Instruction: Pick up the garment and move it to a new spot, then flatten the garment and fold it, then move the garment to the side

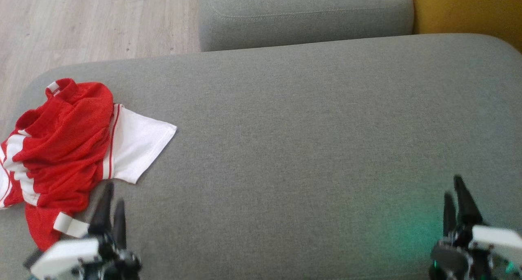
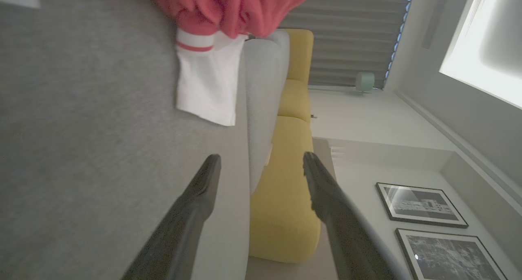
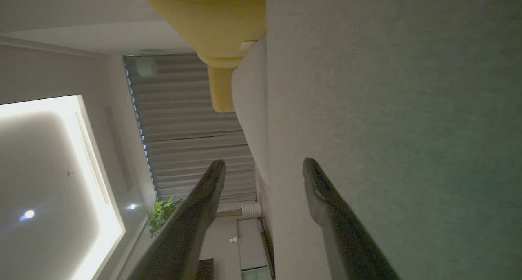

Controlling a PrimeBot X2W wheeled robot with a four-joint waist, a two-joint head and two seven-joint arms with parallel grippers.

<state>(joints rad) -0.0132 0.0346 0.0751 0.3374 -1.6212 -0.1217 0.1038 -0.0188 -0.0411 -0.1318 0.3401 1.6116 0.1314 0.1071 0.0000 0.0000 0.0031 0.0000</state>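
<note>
Red and white, the garment (image 1: pixel 65 145) is seen in the head view bunched at the left edge of the grey seat (image 1: pixel 306 129), with one white sleeve (image 1: pixel 138 145) spread toward the middle. It has not yet been lifted, so the first step is judged to be ahead. The left gripper (image 1: pixel 113 198) is placed just beside the heap's near side, probably for a reach into the cloth; whether it touches cannot be told. The right gripper (image 1: pixel 456 194) is set well apart at the near right corner, where room is judged to be left for laying the garment out.

In the left wrist view the fingers (image 2: pixel 204 190) are seen spread wide with nothing between them. They are pointed past the sleeve's hem, and the garment lies ahead of them on the seat.

In the right wrist view the jaws are likewise set wide and empty, held low along the seat.
</note>
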